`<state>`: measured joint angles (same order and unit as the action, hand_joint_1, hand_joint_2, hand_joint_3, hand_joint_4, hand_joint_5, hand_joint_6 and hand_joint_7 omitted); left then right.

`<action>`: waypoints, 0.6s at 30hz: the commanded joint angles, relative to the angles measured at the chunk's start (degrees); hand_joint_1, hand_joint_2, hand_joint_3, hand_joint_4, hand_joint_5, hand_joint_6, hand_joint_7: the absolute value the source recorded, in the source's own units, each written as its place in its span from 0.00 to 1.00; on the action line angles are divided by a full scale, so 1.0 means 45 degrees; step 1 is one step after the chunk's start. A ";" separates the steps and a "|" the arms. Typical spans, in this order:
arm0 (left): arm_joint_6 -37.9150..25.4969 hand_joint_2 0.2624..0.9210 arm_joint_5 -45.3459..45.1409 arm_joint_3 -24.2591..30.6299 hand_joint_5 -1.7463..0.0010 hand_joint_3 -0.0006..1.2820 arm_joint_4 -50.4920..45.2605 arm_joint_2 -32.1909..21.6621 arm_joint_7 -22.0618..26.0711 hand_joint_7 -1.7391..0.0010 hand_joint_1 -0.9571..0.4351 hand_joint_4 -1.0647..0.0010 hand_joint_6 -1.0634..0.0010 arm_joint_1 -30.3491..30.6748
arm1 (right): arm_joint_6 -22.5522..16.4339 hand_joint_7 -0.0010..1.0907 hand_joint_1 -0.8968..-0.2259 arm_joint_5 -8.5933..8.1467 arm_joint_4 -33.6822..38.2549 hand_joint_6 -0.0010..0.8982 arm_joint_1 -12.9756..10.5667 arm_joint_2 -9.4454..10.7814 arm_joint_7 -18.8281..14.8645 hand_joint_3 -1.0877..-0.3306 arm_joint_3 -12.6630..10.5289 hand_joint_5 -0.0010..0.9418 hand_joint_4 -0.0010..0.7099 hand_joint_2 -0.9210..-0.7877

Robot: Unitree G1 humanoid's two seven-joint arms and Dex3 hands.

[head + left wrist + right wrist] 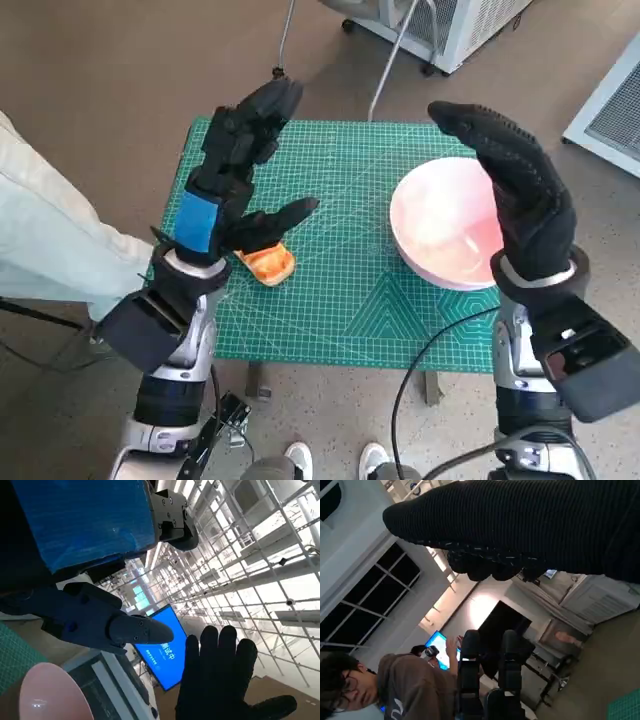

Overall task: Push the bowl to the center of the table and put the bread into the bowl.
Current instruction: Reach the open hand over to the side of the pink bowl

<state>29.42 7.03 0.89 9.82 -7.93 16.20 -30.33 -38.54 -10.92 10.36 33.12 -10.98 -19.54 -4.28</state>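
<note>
Green cutting mat with a grid print covers the small table, which stands on a speckled grey-brown floor. Pink bowl sits on the mat's right part, close to the right edge, upright, nothing visible inside it. Bread, a small orange-brown piece, lies on the mat's left part, well apart from the bowl.

Left hand is raised above the mat's left side, fingers apart and pointing up and away, holding nothing; its thumb reaches out over the bread, without touching it. Blue tape shows across its back. Right hand in the black knitted glove is raised over the bowl's right rim, fingers extended, holding nothing; it does not touch the rim.

Left wrist view points upward: taped back and black fingers fill the near side, a slice of the pink bowl shows at one corner, the gloved right hand is spread open opposite, and a blue screen sits beyond under a white truss ceiling.

Right wrist view: glove as a dark band, left hand below it, a person in a brown hoodie nearby. Pale trouser leg of a person at the table's left, white shoes at the near edge, white cabinet beyond the table.
</note>
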 commanded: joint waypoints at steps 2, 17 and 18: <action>0.0003 1.00 0.0133 0.0045 1.00 0.18 -0.0073 0.0003 0.0096 0.65 0.43 0.73 0.95 0.0057 | 0.0065 0.49 0.41 -0.0105 0.0214 0.00 -0.0196 -0.0131 -0.0129 0.39 -0.0092 0.05 0.22 0.00; 0.0130 1.00 0.0327 0.0230 1.00 0.18 0.0105 -0.0053 0.0203 0.66 0.45 0.73 0.96 0.0115 | -0.0457 0.54 0.44 -0.0885 0.3272 0.00 0.0488 -0.1748 -0.0172 0.34 -0.2206 0.04 0.20 0.00; 0.0139 1.00 0.0366 0.0254 1.00 0.18 0.0137 -0.0061 0.0224 0.66 0.45 0.73 0.96 0.0118 | -0.0474 0.54 0.45 -0.0832 0.3656 0.00 0.0546 -0.1866 0.0021 0.34 -0.2415 0.04 0.20 0.00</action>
<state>29.44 7.66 1.46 10.08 -8.07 16.76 -30.31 -40.41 -15.21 22.40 35.44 -18.11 -21.27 -12.86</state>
